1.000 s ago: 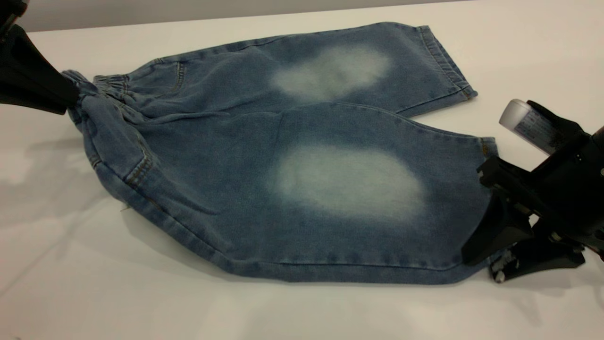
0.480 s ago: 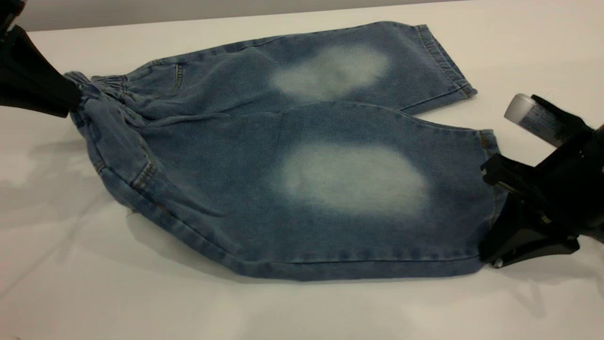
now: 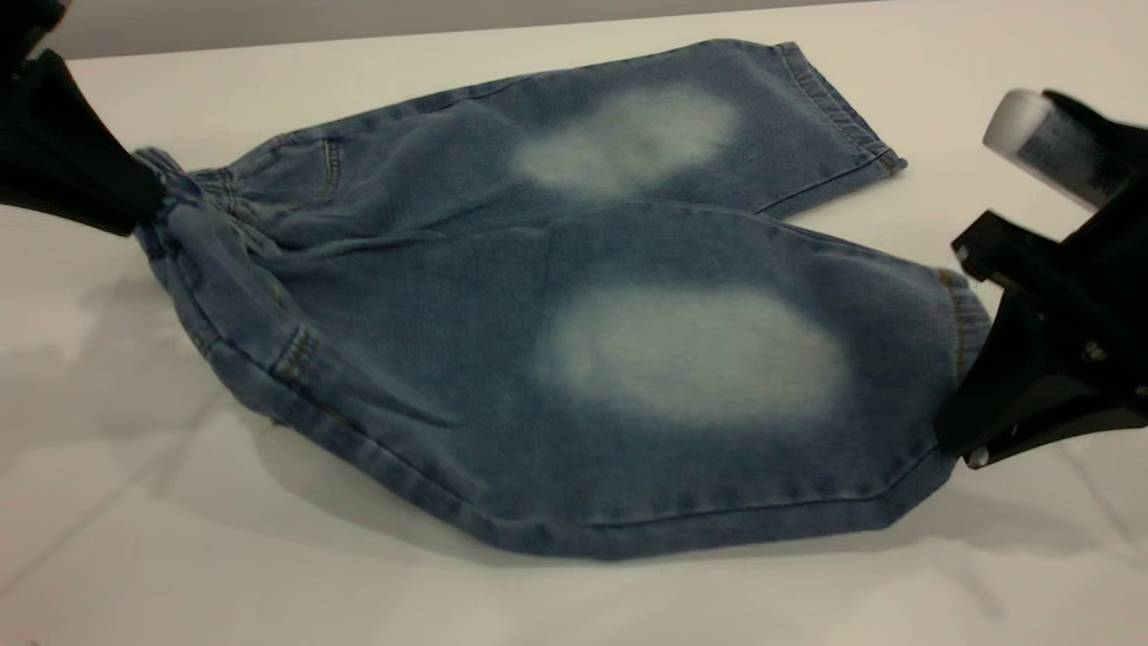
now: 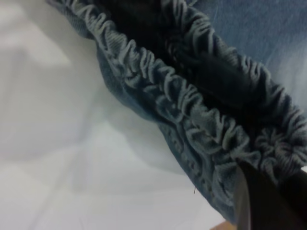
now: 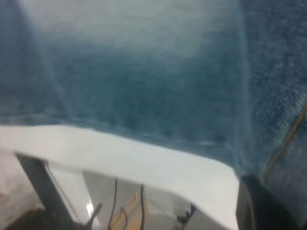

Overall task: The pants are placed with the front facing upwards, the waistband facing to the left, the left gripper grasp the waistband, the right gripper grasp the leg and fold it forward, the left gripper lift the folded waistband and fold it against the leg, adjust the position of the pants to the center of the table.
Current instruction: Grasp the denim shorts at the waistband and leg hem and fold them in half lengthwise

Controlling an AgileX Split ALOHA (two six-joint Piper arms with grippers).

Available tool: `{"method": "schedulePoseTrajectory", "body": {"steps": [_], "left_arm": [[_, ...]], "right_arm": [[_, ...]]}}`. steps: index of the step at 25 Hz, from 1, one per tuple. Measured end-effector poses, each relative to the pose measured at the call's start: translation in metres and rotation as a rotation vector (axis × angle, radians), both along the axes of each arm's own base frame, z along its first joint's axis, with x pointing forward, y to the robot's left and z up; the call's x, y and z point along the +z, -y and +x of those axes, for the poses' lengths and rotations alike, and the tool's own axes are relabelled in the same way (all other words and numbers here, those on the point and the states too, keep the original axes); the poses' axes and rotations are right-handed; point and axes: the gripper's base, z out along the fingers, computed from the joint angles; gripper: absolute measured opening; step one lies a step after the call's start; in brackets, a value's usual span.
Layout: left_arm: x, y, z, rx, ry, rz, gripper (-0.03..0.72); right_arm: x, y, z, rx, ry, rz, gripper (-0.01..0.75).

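Blue denim pants (image 3: 466,296) with pale faded patches lie on the white table (image 3: 269,583), waistband (image 3: 211,184) to the left. My left gripper (image 3: 152,205) is shut on the bunched end of the waistband and holds it slightly above the table. In the left wrist view the ruched waistband (image 4: 201,124) runs into a black finger (image 4: 261,203). My right gripper (image 3: 960,431) is shut on the hem of the near leg (image 3: 700,359), whose hem end is raised off the table. The right wrist view shows that leg's denim (image 5: 144,72) beside a dark finger (image 5: 264,206).
The far leg (image 3: 628,135) lies flat toward the table's back edge (image 3: 448,27). Bare tabletop stretches in front of the pants. In the right wrist view the table's edge (image 5: 144,158) shows, with cables and a frame below it.
My right gripper has risen, lifting the near leg's hem off the table. The waistband end with my left gripper has shifted slightly right.
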Motion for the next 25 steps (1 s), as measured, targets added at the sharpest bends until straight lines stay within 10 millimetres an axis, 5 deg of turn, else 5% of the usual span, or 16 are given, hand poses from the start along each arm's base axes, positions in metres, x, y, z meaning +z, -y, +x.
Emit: {"method": "schedulePoseTrajectory", "body": {"steps": [6, 19, 25], "left_arm": [[0.0, 0.005, -0.01, -0.054, -0.097, 0.002, 0.102], [0.03, 0.007, -0.016, -0.047, -0.017, -0.004, 0.099], [0.044, 0.008, -0.019, -0.029, 0.041, -0.012, 0.099]], "right_arm": [[0.021, -0.003, -0.007, 0.066, 0.009, 0.056, 0.015], [0.089, -0.006, -0.024, 0.092, 0.137, 0.126, 0.015], [0.126, -0.008, -0.015, 0.071, 0.253, 0.157, 0.015]]}}
